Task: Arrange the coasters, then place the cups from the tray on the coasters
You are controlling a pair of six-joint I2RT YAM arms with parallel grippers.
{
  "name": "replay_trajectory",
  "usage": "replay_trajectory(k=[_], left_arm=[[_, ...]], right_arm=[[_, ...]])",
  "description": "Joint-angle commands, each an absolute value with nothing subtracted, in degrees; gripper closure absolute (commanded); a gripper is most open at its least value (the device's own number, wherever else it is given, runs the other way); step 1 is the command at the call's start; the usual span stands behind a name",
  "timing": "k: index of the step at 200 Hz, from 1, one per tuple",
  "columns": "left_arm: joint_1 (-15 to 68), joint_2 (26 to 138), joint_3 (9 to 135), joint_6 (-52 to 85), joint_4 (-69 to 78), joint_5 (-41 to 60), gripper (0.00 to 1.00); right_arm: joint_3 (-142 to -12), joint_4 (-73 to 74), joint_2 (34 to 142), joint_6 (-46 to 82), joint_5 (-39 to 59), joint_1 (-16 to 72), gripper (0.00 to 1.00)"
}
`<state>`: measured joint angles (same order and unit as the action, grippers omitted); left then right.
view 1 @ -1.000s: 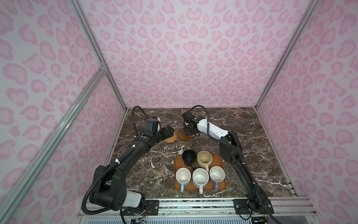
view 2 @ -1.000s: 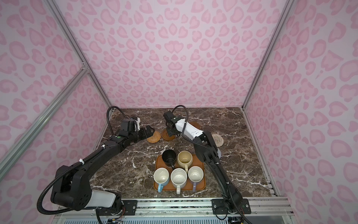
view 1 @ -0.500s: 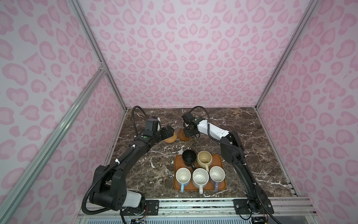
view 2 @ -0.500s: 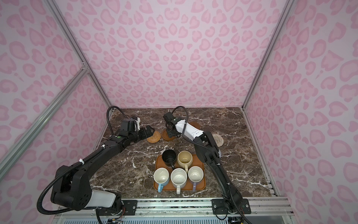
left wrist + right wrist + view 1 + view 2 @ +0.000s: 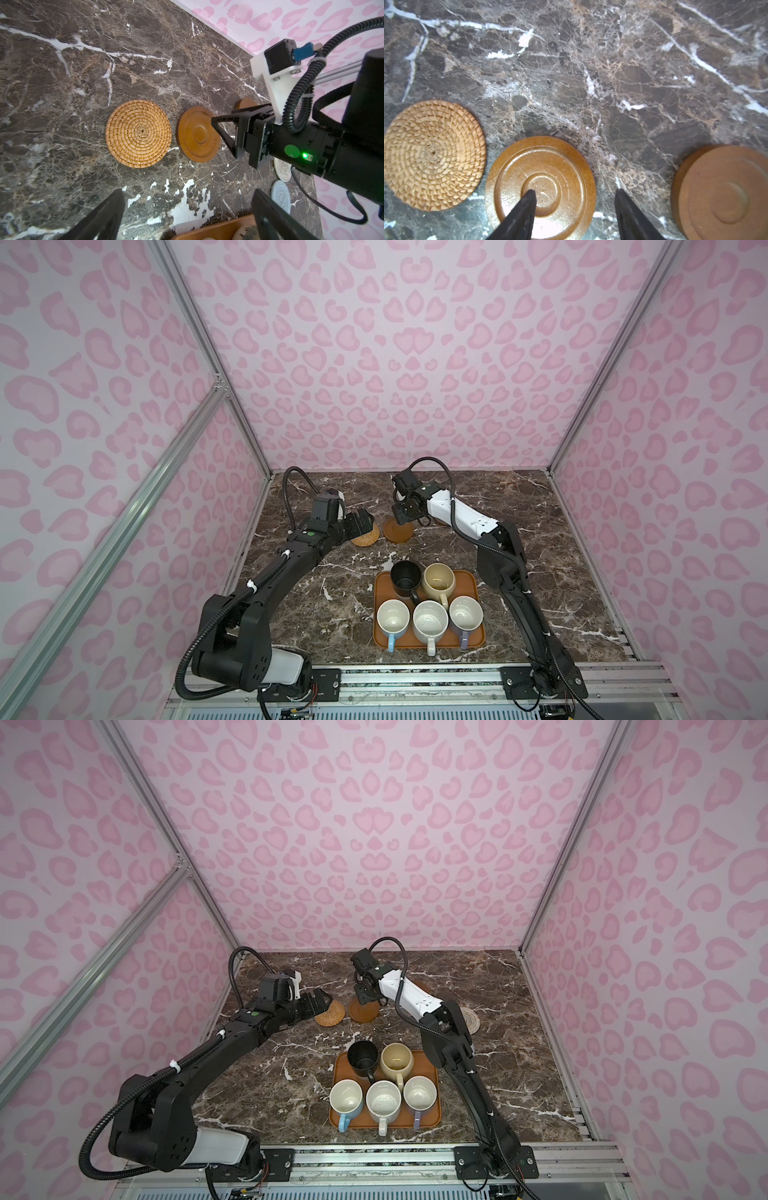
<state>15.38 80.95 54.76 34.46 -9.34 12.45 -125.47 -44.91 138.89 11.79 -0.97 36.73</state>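
A tan rattan coaster (image 5: 366,536) and a brown wooden coaster (image 5: 397,529) lie side by side on the marble, apart. My right gripper (image 5: 575,190) is open just above the wooden coaster (image 5: 542,187): one finger hangs over its centre, the other over bare marble beyond its rim. A second wooden coaster (image 5: 720,193) lies further along. My left gripper (image 5: 188,193) stands wide open and empty, short of the rattan coaster (image 5: 138,134). The orange-brown tray (image 5: 380,585) holds black (image 5: 405,576), cream-yellow (image 5: 438,578), light blue (image 5: 392,616), speckled white (image 5: 430,620) and lavender (image 5: 465,614) cups.
A beige knitted coaster (image 5: 470,1018) lies right of the right arm, with a grey-blue one (image 5: 280,195) near it in the left wrist view. Pink patterned walls enclose the table on three sides. A metal rail (image 5: 415,680) runs along the front edge.
The right gripper's jaws have widened a little over the brown wooden coaster, which lies flat. The left arm has not moved.
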Motion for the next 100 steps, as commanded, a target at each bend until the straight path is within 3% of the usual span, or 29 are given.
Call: replay_trajectory(k=[1, 32, 100], left_arm=[[15.6, 78.7, 54.0, 35.1, -6.0, 13.8, 0.03], [17.2, 75.4, 54.2, 35.8, -3.5, 13.8, 0.03], [25.8, 81.9, 62.5, 33.7, -5.3, 14.5, 0.03]], right_arm=[[-121.7, -43.4, 135.3, 11.4, -0.3, 37.0, 0.28], [-113.2, -39.8, 126.9, 12.0, -4.7, 36.6, 0.01], [-104.2, -37.7, 120.4, 12.3, -7.7, 29.1, 0.01]])
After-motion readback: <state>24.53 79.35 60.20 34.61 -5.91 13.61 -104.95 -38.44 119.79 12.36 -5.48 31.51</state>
